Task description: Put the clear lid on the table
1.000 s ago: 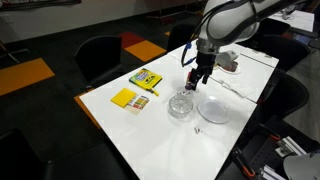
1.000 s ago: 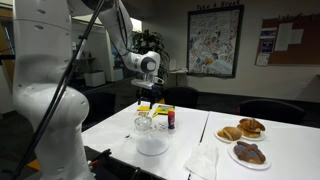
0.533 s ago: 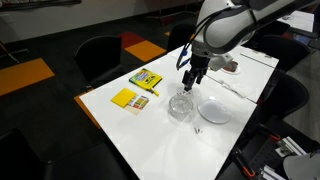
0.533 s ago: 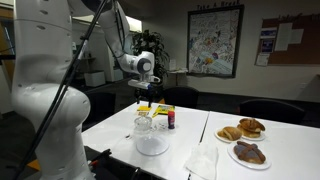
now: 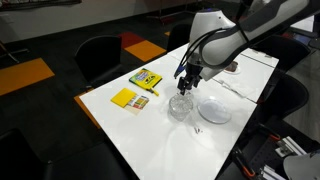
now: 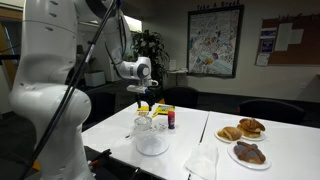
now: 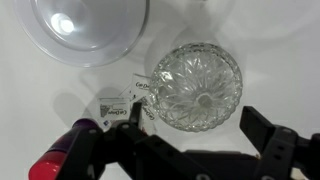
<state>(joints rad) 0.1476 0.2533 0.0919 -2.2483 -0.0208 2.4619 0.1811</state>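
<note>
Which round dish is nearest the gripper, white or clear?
The clear cut-glass dish: it sits directly ahead of the open gripper, while the plain white plate lies off to the side.

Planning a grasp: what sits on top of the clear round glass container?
A small round clear patterned lid covers the container; anything inside cannot be made out through the cut pattern.

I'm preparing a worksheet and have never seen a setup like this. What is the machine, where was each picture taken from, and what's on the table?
It is a robot arm with a two-fingered gripper. Two pictures come from cameras standing in the room; the third looks down from the arm's wrist. On the white table are a clear lid, seemingly atop its container, a white plate and yellow packets. The gripper hangs open above the lid, holding nothing.
</note>
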